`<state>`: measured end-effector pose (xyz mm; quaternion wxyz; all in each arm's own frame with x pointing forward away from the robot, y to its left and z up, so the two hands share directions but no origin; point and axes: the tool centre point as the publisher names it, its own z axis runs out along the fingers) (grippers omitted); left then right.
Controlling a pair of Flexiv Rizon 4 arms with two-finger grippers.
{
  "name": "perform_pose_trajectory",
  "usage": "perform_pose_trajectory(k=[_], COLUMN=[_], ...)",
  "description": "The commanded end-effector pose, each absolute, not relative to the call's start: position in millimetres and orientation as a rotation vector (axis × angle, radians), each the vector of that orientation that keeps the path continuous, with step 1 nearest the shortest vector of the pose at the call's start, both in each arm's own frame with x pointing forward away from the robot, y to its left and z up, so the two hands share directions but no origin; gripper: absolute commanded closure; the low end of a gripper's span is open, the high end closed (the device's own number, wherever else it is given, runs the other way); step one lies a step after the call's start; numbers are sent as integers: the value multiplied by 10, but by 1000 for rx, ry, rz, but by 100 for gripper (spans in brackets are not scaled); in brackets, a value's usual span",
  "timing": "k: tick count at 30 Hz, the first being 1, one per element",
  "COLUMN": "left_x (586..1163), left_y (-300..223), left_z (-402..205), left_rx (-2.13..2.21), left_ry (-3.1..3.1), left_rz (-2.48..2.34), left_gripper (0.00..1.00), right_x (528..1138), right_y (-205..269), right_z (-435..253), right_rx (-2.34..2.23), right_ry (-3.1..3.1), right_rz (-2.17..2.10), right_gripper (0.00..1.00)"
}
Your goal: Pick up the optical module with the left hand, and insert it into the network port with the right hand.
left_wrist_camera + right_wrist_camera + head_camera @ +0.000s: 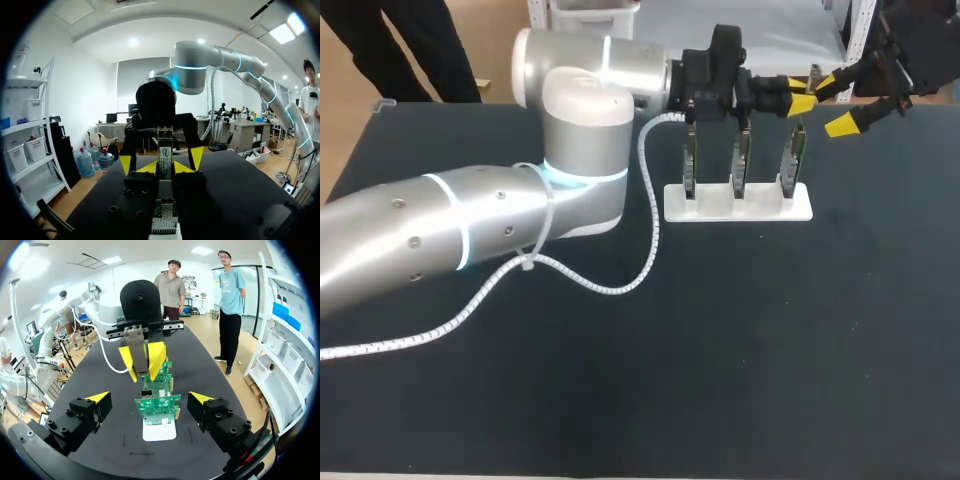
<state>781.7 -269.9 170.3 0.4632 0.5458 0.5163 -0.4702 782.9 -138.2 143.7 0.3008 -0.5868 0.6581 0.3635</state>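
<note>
Left arm [440,235] lay across the counter [770,350], left gripper [800,95] over the board rack [710,205], fingers [156,357] clamped on the optical module [164,150]. Module's long axis stood upright, the right gripper [835,103] just ahead, fingers [97,399] wide apart. Only right wrist view showed the green boards [157,402] face-on, below the module.

the left arm [440,225] is fat, round and shiny silver, with a glowing blue ring [582,178] and round screws [415,242]. a white curly cable [615,290] runs along it. the left claw [802,96] and right claw [835,103] are black with yellow tips.
</note>
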Motion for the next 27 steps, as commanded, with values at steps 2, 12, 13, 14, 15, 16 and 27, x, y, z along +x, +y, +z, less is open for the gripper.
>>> perform_pose_trajectory(k=[2, 12, 13, 14, 15, 16, 27], left_x=[7860, 7771, 7764, 7757, 7751, 7747, 7737], left_y=[-2753, -2729, -2721, -2713, -2706, -2700, -2631], left_z=[1652, 1627, 1613, 1601, 1591, 1581, 1573], left_rx=[1351, 1340, 1334, 1329, 1326, 1324, 1301], left_ry=[1269, 1275, 1280, 1284, 1287, 1291, 1303], left_rz=[-1173, -1175, -1176, -1178, -1180, -1182, -1164], left_gripper=[100, 100, 100, 100, 100, 100, 100], right_x=[7808, 7808, 7808, 7808, 7808, 7808, 7808], right_y=[-1381, -1381, -1381, -1381, -1381, -1381, -1381], right_z=[1438, 1438, 1438, 1438, 1438, 1438, 1438], right_rx=[-1555, -1555, -1555, -1555, -1555, -1555, -1555], right_ry=[1746, 1746, 1746, 1746, 1746, 1746, 1746], right_rz=[959, 959, 959, 959, 959, 959, 959], right_gripper=[0, 0, 0, 0, 0, 0, 0])
